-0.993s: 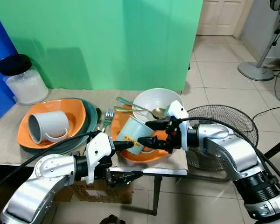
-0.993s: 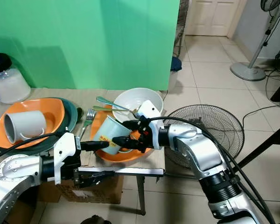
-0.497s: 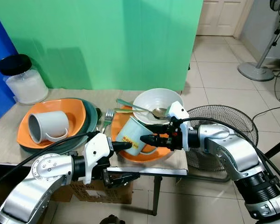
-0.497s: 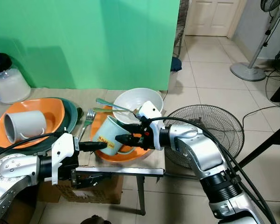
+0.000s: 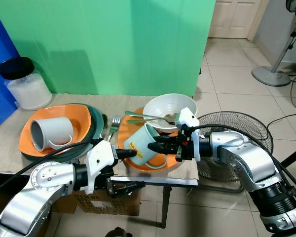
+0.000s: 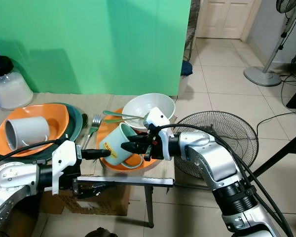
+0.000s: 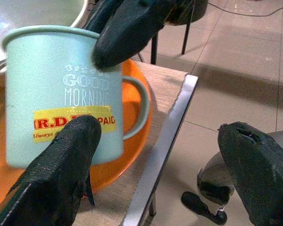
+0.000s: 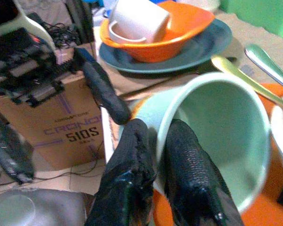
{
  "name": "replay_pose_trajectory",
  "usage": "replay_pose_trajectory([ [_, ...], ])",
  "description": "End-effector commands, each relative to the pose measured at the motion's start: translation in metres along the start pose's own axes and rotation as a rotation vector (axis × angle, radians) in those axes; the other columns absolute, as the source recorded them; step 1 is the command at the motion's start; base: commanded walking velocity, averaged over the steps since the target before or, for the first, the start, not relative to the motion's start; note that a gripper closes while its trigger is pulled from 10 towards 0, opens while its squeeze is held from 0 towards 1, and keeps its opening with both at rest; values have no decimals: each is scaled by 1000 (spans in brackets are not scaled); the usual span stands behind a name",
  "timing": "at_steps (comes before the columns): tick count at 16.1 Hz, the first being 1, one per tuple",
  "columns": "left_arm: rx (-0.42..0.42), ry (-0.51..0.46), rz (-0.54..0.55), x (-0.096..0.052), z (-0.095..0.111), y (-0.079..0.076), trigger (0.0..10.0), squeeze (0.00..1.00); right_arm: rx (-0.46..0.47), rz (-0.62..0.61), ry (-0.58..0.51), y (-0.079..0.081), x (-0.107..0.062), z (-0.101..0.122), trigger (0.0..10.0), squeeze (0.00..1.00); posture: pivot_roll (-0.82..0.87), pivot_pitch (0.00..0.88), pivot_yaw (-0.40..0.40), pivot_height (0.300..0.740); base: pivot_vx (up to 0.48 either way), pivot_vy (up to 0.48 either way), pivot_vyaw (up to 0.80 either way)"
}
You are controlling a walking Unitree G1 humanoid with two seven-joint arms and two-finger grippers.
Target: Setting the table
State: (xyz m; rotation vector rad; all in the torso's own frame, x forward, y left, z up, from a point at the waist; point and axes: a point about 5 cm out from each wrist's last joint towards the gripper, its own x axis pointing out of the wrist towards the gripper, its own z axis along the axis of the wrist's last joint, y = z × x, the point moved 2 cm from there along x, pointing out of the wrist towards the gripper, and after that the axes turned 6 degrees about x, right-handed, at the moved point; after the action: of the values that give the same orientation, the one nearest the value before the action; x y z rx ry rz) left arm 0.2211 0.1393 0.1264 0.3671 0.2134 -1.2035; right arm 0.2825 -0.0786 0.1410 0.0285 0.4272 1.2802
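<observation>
Nearest the robot, the left gripper (image 5: 130, 170) stands wide apart at the counter's (image 5: 10, 143) front edge: its upper finger touches the lower side of the mint mug (image 5: 140, 144), while the other finger hangs below the counter edge over the floor. Under the counter at 7 o'clock sits a cardboard box (image 5: 106, 203).

The mint mug is tilted, mouth facing 1 o'clock, with nothing visible inside; it bears a yellow sticker and the words "GOOD MORNING". It is over the front part of an orange plate (image 5: 160, 164), and whether its base touches the plate cannot be told. The right gripper (image 5: 154, 142) reaches in from 3 o'clock and is pinched narrow on the mug's rim, one finger inside the wall and one outside.

Just beyond, at 12 o'clock on the same plate, a white bowl (image 5: 170, 106) holds a gold spoon (image 5: 150, 117) whose handle sticks out toward 9 o'clock. A fork (image 5: 113, 126) lies on the counter at 9 o'clock of the plate.

Further toward 9 o'clock, an orange bowl (image 5: 81, 121) sits on a dark teal plate (image 5: 96, 121) and holds a white mug (image 5: 52, 133) lying on its side. At 10 o'clock, farthest back, a black-lidded jar (image 5: 24, 84) contains something white.

On the floor at 3 o'clock lies a fan grille (image 5: 239, 128).
</observation>
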Motion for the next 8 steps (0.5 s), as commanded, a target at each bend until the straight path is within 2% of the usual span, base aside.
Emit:
replay_pose_trajectory([
  [1, 15, 14, 34, -7, -1, 5, 10000, 141, -10, 38, -3, 6, 1, 3, 0, 0, 64, 0, 34, 740, 0, 0, 0],
  [4, 24, 12, 51, -11, 0, 5, 10000, 75, -9, 60, -4, 11, 2, 2, 0, 0, 66, 0, 34, 740, 0, 0, 0],
  [8, 35, 5, 57, -14, 3, 4, 10000, 67, -2, 88, -6, 17, -1, 0, 0, 0, 65, 0, 39, 740, 0, 0, 0],
])
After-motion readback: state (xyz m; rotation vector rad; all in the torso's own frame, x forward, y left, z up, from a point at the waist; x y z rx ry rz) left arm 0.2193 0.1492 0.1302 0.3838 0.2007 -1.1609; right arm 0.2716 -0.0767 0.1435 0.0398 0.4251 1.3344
